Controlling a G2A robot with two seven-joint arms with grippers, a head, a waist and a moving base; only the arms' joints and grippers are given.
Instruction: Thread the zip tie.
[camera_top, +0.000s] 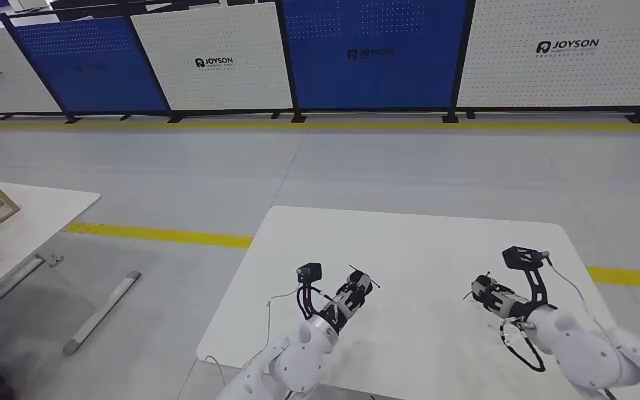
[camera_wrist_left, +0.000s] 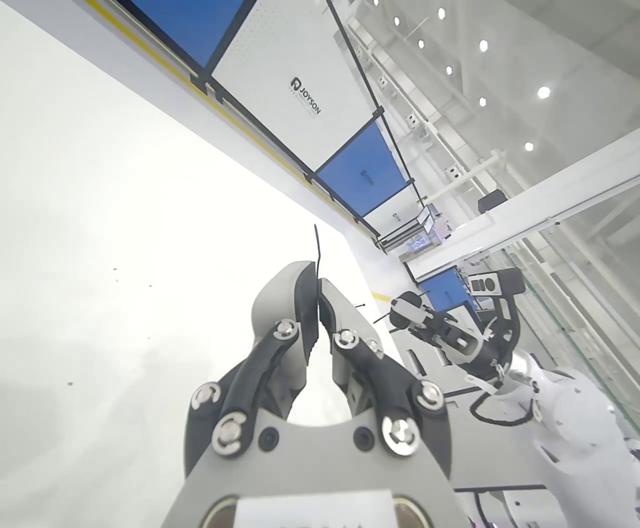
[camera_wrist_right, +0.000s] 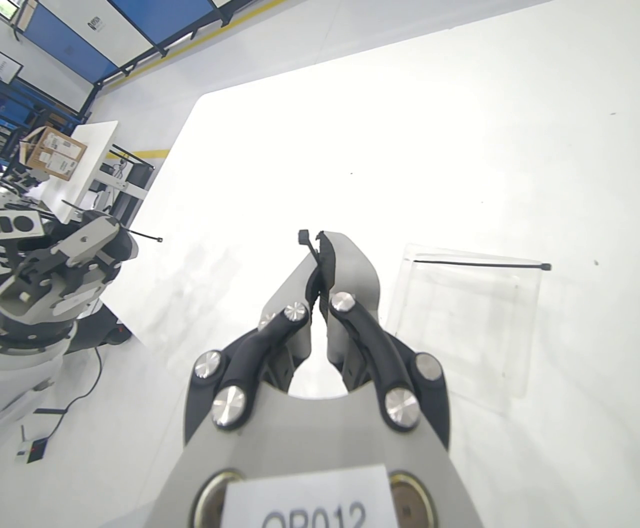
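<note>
Left jaws clamp zip tie (camera_wrist_left: 316, 245) — crosswise at tips, right jaws pinch second tie (camera_wrist_right: 305, 239), head outward

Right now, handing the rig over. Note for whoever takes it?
Left gripper: shut on a zip tie, thin end sticking out past the fingertips.
Right gripper: shut on a second zip tie, head sticking out.
Grippers apart over the table; a spare zip tie lies on a clear tray near the right one.
Done: both ties gripped. Left: bring tail to head and thread; nothing threaded yet.
</note>
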